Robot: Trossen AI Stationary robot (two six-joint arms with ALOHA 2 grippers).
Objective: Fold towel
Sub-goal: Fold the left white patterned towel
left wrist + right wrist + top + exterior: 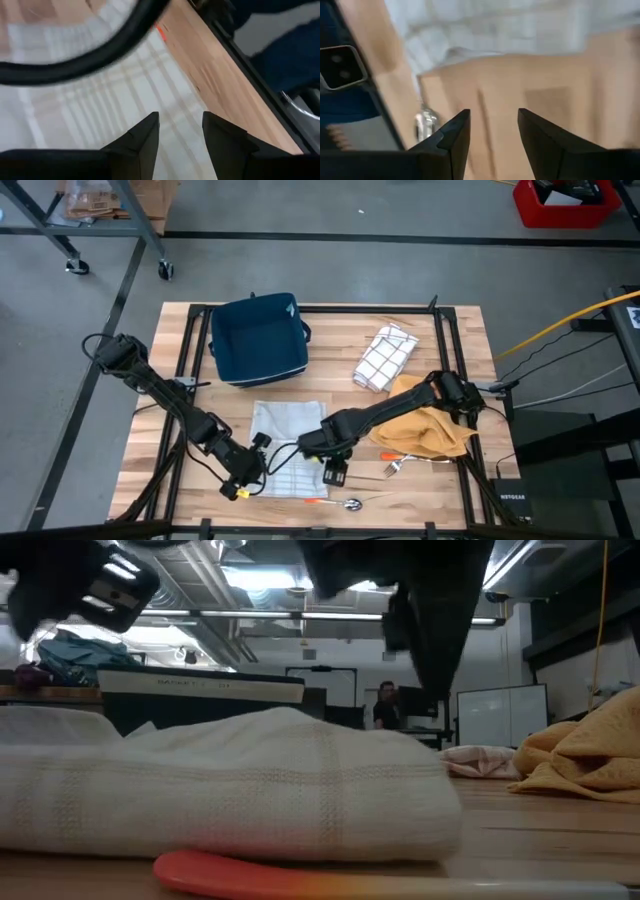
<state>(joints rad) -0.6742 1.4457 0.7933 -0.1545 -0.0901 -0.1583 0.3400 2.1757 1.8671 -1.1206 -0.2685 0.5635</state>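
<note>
From above: wood table. Pale towel near the front edge, folded, lying flat. Left gripper at the towel's front left corner. Right gripper at the towel's right edge, low over it. Both arms dark, reaching in from the two sides. Blue basket behind the towel. Checked cloth to the right of the basket. Yellow cloth under the right arm. Fork and spoon on the wood beside the right gripper.

From table height: towel big and close, a soft roll on the wood. Flat orange thing just in front of it. Yellow cloth far right. Dark arm parts hanging down above the towel. Person far back in the room.

From the left wrist: two dark fingers apart, with a small gap, nothing between them. Towel right under the tips and ahead. Bare wood beside it. Black cable looping across in front.

From the right wrist: fingers apart, holding nothing. Bare wood under the tips. Towel edge just past the tips. Left gripper out of view.
</note>
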